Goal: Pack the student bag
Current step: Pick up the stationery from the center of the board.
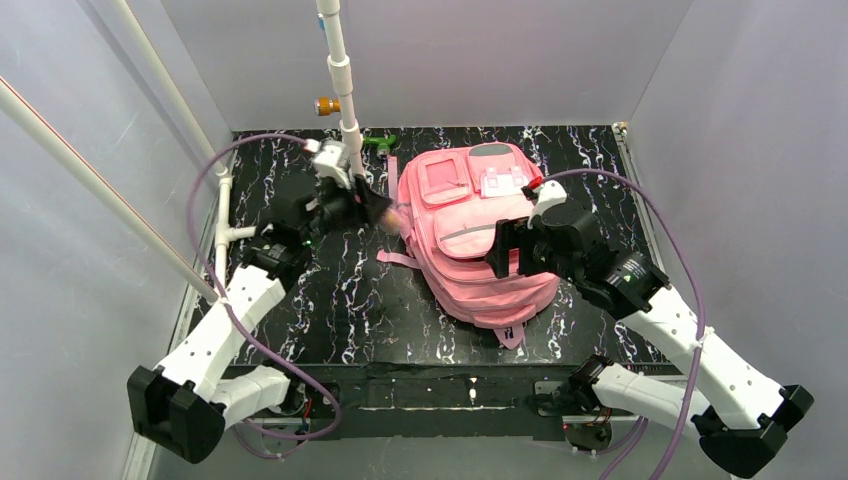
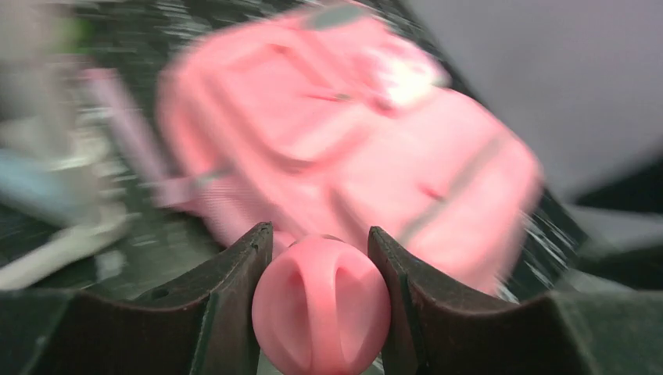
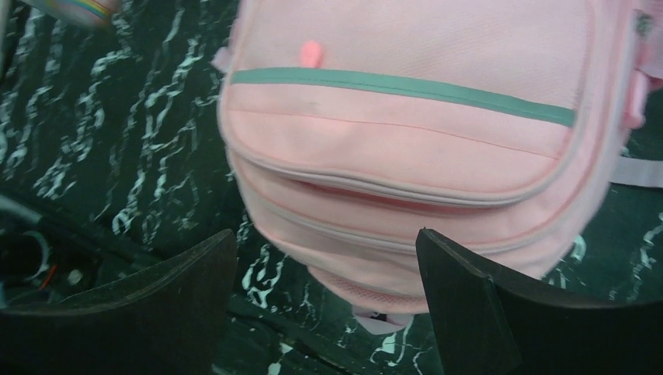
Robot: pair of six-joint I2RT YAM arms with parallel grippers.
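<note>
The left tool [image 1: 378,208] is clenching a small, rounded pink object [image 2: 320,305], its two dark fingers [image 2: 234,289] pressing the grooved piece from either side. In the overhead view the tool is hovering over the black marbled surface [image 1: 350,300], just beside the 9 o'clock edge of the student bag [image 1: 450,235]. The left wrist view is blurring, so what exactly the pink piece is cannot be told.

At 12 o'clock from that tool a white pole [image 1: 340,70] is rising from the surface, with an orange knob [image 1: 326,105] just beside it and a small green item [image 1: 381,142] lying at its foot.

The pink backpack is lying flat right of centre on the surface, front side up, its top pointing towards 5 o'clock and its bottom towards 12 o'clock. A white patch [image 1: 503,182] is showing near the bottom, and a grey-green zip [image 3: 406,87] is running across a front pocket.

The right tool [image 3: 324,234] is hanging released above the bag's upper half, fingers spread wide and holding nothing, its arm reaching in from 4 o'clock.
</note>
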